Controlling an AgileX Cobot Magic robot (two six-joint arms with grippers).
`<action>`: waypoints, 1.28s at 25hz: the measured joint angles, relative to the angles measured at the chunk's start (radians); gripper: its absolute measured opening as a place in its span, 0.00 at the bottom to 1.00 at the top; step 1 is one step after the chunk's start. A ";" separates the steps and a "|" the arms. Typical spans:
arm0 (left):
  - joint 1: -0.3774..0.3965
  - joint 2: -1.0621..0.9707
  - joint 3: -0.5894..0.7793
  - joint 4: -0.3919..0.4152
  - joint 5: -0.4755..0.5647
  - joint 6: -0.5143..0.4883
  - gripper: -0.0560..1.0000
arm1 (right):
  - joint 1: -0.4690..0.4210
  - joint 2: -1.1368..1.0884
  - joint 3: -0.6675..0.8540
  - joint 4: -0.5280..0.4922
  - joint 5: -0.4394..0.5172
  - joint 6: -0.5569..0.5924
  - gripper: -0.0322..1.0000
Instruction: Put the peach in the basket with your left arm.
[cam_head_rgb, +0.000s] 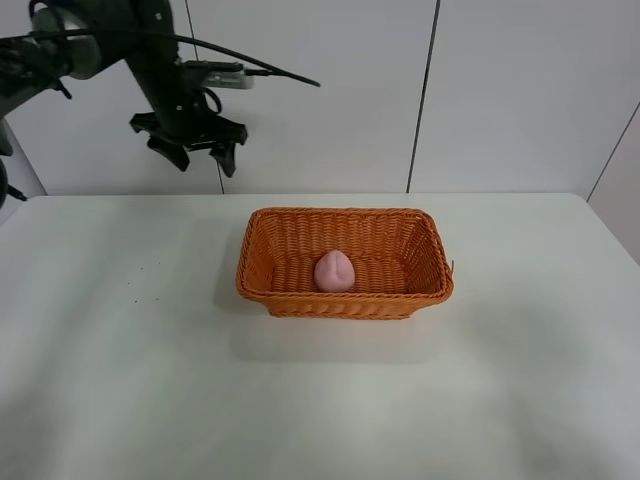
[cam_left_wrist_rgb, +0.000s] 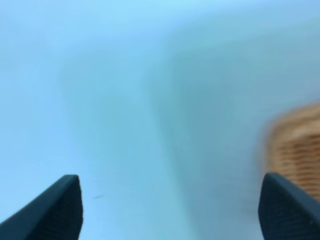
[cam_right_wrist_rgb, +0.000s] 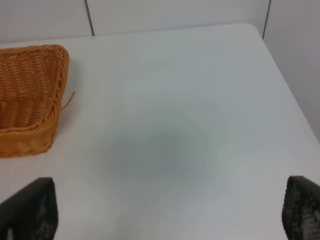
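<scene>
One peach (cam_head_rgb: 334, 271) sits inside the basket (cam_head_rgb: 345, 303) on the table (cam_head_rgb: 120, 350); at its ten o'clock, the left gripper (cam_head_rgb: 204, 163) hangs raised, jaws spread and empty. The right gripper (cam_right_wrist_rgb: 165, 215) is likewise parted.

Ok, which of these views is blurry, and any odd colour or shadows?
Left wrist view: badly blurred with a blue cast, the basket just an orange smear. Exterior high view: sharp, evenly lit, soft shadow on the table in front of the basket. Right wrist view: clear, a faint dim patch on the table.
</scene>
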 joint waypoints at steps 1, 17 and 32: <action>0.039 0.000 0.013 0.001 -0.001 0.004 0.84 | 0.000 0.000 0.000 0.000 0.000 0.000 0.70; 0.166 -0.142 0.218 -0.003 -0.001 0.018 0.83 | 0.000 0.000 0.000 0.000 0.000 0.000 0.70; 0.166 -1.026 1.159 -0.003 -0.001 0.018 0.83 | 0.000 0.000 0.000 0.000 0.000 0.000 0.70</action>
